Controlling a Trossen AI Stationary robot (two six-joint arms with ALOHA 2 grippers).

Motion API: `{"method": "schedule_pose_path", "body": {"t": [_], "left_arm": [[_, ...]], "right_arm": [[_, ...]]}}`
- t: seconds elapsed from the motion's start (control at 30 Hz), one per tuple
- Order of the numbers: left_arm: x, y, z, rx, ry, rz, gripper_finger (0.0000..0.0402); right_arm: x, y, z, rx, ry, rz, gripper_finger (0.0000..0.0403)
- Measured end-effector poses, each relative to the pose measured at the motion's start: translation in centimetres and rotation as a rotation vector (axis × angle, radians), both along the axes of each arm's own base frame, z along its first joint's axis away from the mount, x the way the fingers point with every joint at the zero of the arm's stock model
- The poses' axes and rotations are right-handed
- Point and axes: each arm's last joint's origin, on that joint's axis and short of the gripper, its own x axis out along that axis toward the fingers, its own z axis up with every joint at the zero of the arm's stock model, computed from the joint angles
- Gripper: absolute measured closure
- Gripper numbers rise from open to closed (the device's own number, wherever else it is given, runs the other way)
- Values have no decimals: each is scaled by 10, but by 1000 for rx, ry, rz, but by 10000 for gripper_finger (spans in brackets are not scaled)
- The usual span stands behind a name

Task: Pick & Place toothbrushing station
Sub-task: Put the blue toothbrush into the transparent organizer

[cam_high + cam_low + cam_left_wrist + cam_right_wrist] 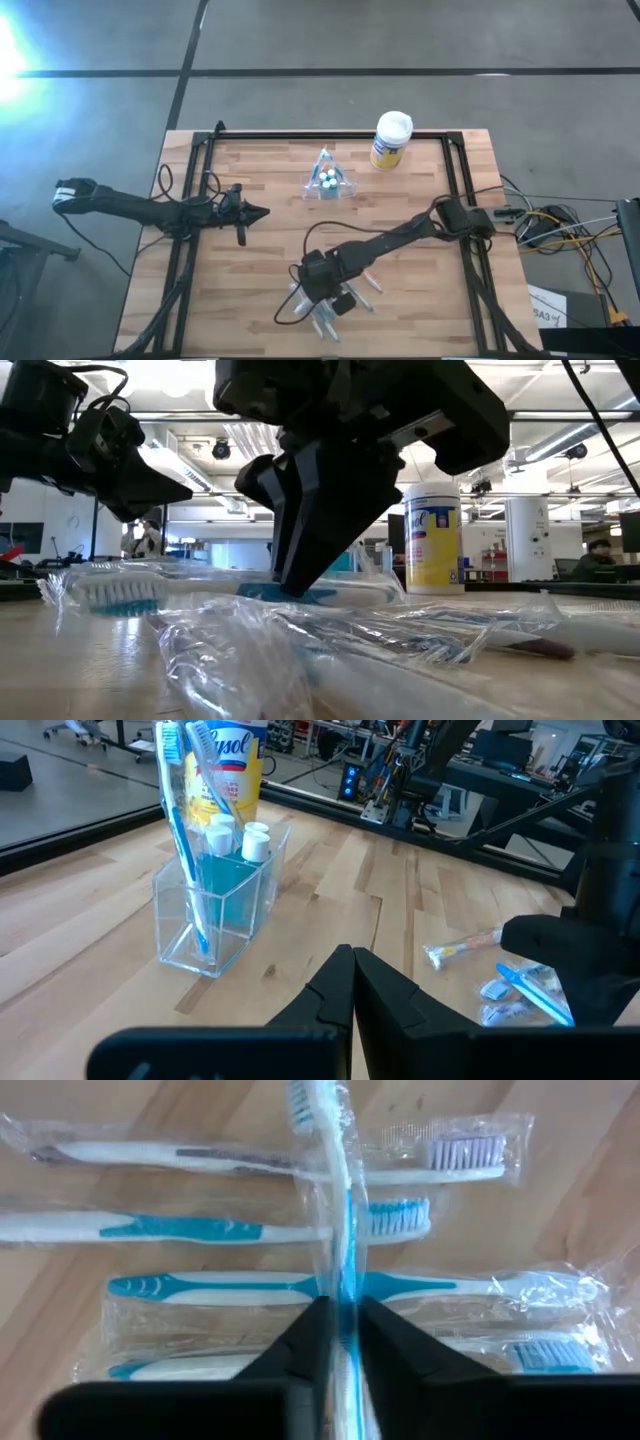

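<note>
The toothbrushing station [328, 182] is a see-through cup [215, 905] standing on its base at the table's far middle. It holds blue-white toothbrushes and white-capped tubes. Several wrapped toothbrushes [250, 1230] lie in a loose pile near the table's front edge. My right gripper [330, 305] is down on that pile, shut on one wrapped blue-white toothbrush [335, 1200] that lies crosswise over the others. My left gripper [262, 212] hangs shut and empty above the table's left half, well clear of the cup. My right gripper pinches the blue-white toothbrush's handle [343, 1308], wrapper and all, between its two fingers [305, 1342]. The fingers slant steeply down from above and lie across the brush. The brush stays about level over the pile [330, 592]; whether it is lifted clear I cannot tell.
A yellow canister [391, 140] with a white lid stands at the far right, behind the cup. A black frame [330, 133] rims the table. Bare wood lies between the cup and the pile.
</note>
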Motion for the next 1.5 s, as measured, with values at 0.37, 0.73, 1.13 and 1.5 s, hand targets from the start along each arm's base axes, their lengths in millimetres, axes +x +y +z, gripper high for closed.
{"method": "schedule_pose_path", "body": {"t": [0.37, 0.73, 1.13, 1.5], "left_arm": [[0, 0, 0, 0, 0, 0, 392], [0, 0, 0, -12, -1, 0, 392], [0, 0, 0, -46, -7, 6, 392], [0, 0, 0, -64, -11, 9, 392]], "right_arm": [[-8, -2, 31, 17, -48, -14, 395], [-81, -26, 138, 135, -440, -81, 395], [-239, -83, 148, 369, -976, -189, 395], [-330, -119, 94, 503, -1206, -418, 395]]}}
